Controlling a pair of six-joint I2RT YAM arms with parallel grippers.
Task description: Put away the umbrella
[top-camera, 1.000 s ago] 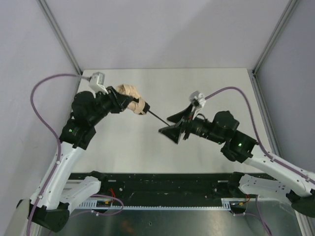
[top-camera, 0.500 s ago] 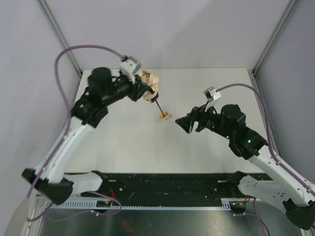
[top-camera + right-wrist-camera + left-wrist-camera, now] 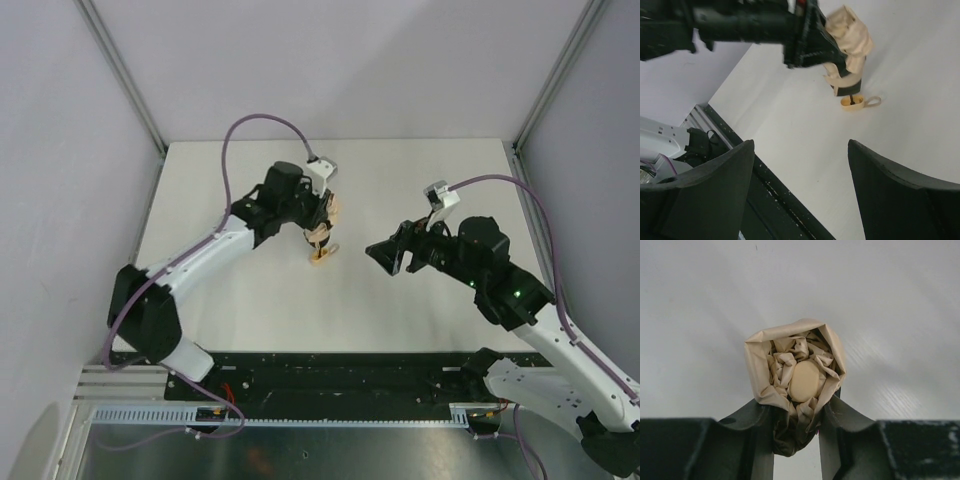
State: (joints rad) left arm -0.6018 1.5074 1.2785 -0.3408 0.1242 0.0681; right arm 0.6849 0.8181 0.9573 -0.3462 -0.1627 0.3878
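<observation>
Left pincer grips the umbrella by its bunched beige canopy, with the jaws narrowed onto the fabric from both sides. The umbrella stands roughly upright near mid-surface. The canopy is on top and the tan handle appears to rest on the white surface, with the wrist loop lying beside it. The left wrist view looks down onto a rounded tan end cap inside the crumpled folds. Right pincer is wide open with nothing between its fingers. It faces the umbrella from the right, apart from it.
</observation>
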